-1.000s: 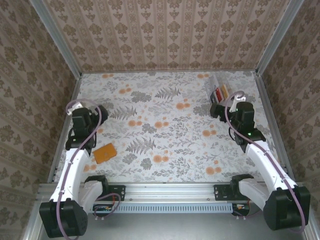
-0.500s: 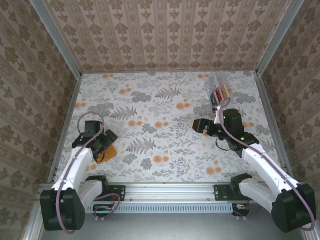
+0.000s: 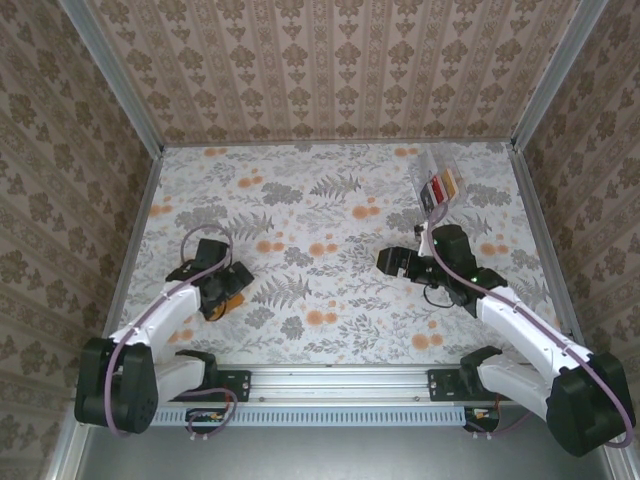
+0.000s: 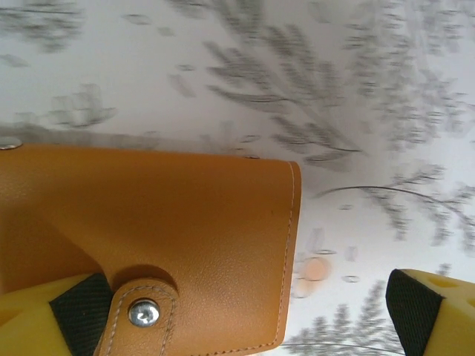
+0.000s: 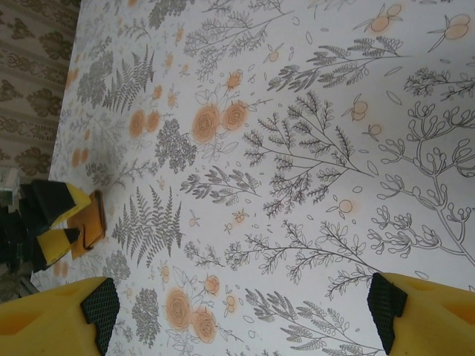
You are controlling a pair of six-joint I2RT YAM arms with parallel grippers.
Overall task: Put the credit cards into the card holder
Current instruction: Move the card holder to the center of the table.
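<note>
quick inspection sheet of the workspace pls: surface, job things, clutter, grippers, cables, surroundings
surface: floral table, flat, no spills seen
job's things: card holder closed, lying flat at near left; credit cards standing in the clear box at far right
clutter: nothing seen
grippers: left gripper open, low over the card holder's edge; right gripper open above bare table
cables: purple cable looped at each wrist
surroundings: patterned walls, aluminium frame

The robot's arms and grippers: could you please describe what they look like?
The left arm and right arm have white links, black joints and looping mauve cables. The left gripper and right gripper have yellow fingers with black pads.
</note>
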